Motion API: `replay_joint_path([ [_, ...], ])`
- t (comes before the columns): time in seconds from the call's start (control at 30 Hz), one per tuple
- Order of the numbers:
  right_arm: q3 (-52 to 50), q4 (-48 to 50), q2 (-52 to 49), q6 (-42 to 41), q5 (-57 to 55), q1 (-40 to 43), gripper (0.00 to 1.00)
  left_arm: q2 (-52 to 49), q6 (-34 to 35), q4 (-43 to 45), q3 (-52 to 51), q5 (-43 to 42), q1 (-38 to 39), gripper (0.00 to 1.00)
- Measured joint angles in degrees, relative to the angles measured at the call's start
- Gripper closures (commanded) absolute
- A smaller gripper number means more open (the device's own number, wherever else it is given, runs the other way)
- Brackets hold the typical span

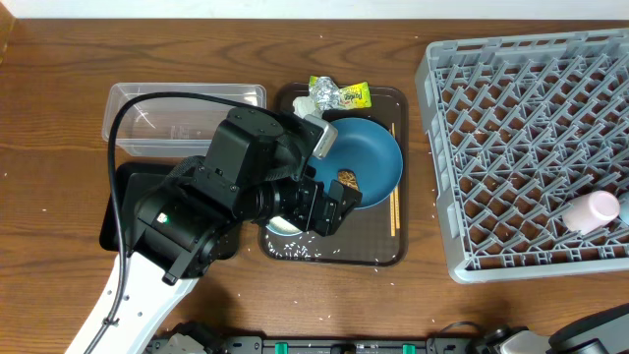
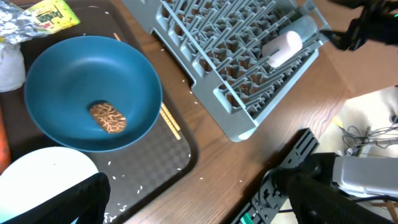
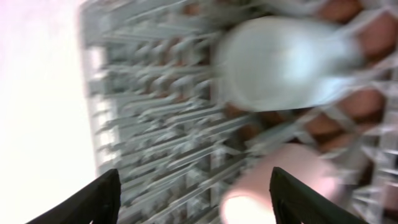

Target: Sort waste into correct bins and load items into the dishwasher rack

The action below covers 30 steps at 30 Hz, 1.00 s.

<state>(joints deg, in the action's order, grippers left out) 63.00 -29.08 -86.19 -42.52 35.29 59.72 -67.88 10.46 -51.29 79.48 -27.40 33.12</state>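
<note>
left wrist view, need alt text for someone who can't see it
A blue plate holding a brown food lump sits on a dark tray strewn with rice grains, chopsticks beside it. A grey rack holding a pale cup stands beyond; the open left gripper frames the bottom edge.

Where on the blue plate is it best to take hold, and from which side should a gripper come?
Probably grip the blue plate by its raised rim on the side facing the dishwasher rack, coming down from above. That rim stands clear of the serving tray, and the brown food lump sits in the middle.
</note>
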Motion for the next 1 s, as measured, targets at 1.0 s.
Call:
replay_joint_path([
  [1.0,4.79,-24.68,15.69,33.07,-12.48,-62.97,0.20,-9.75,5.46,-5.20,-0.02,31.06,-3.98,0.08],
])
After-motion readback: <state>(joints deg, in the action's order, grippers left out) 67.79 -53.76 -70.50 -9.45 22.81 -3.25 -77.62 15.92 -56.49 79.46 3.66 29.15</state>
